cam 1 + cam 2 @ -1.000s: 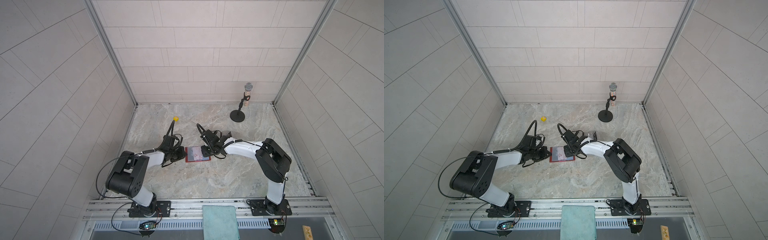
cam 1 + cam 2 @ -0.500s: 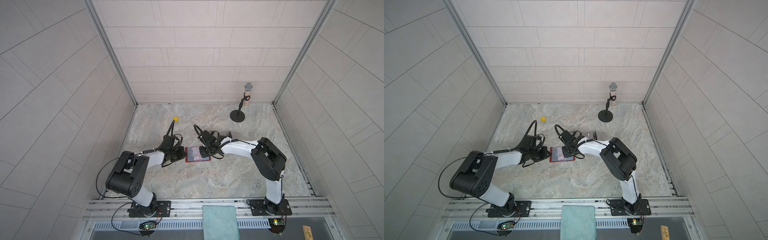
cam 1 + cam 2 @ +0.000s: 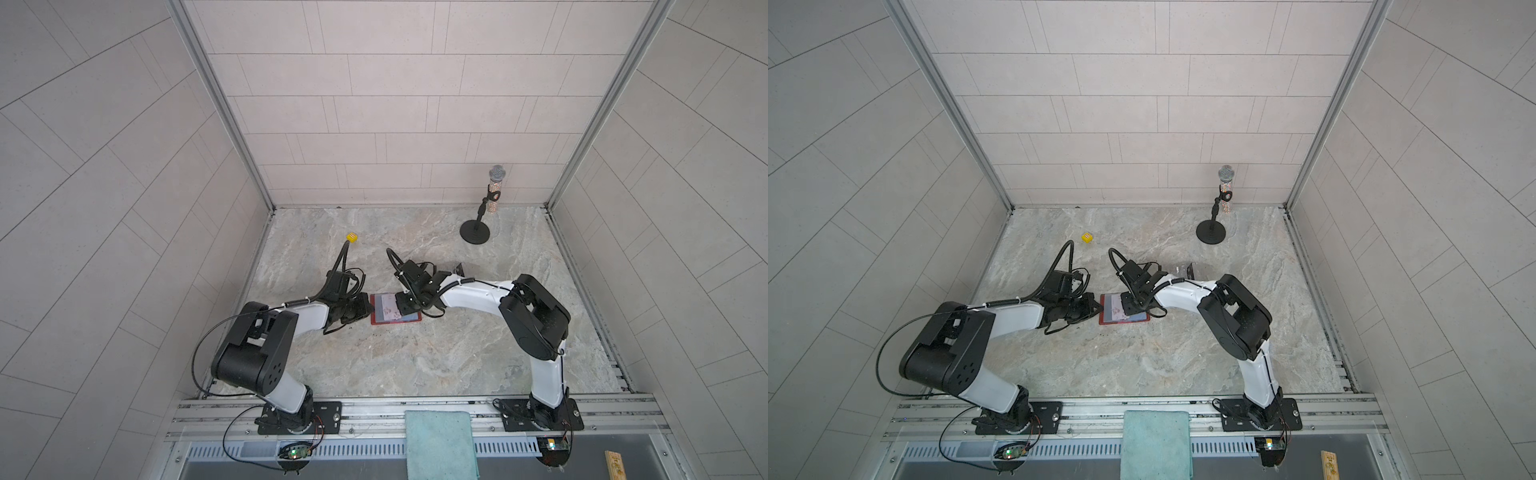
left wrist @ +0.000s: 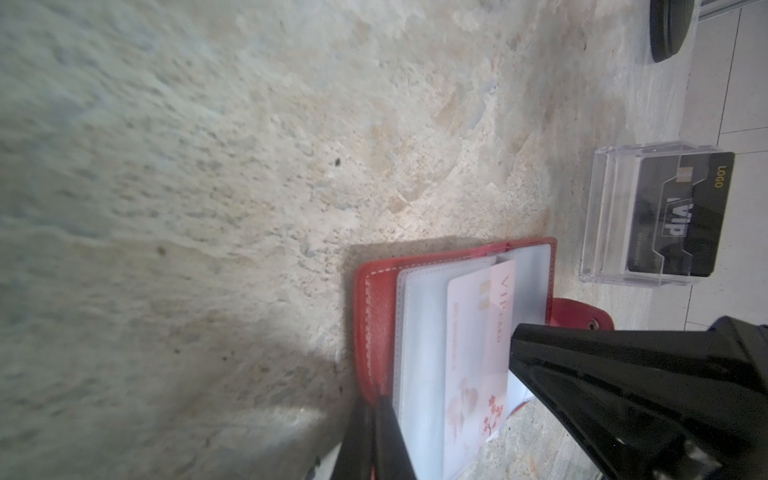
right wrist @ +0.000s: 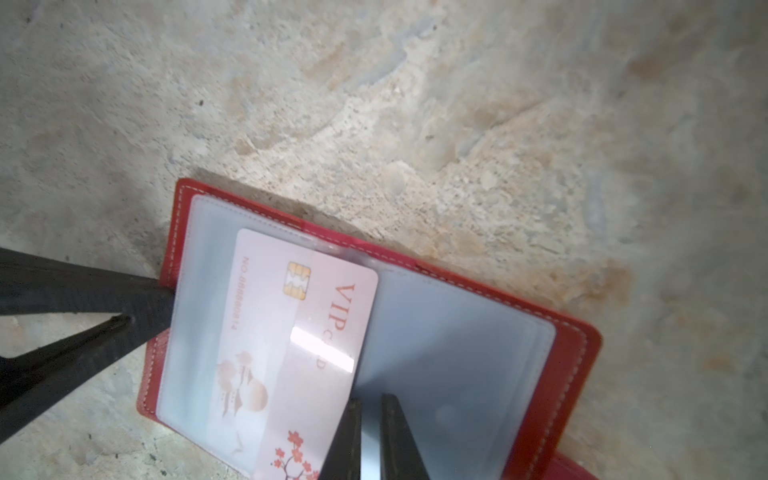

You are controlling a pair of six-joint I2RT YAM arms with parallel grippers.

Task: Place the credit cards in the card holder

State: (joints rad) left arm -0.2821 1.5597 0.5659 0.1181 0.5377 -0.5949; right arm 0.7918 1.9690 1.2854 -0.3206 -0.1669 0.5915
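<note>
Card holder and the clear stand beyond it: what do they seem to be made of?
The card holder: red leather or leather-look, matte, with white stitching along the edge. Its sleeves: soft clear plastic, slightly frosted. The clear stand: rigid transparent plastic, probably acrylic, glossy with bright sharp edges.

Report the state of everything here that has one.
card holder, open flat on the table.
pink card, partly inside a sleeve.
black card, standing in the clear stand.
left gripper, shut on the card holder's edge.
right gripper, almost shut, tips at the pink card's edge.
</note>
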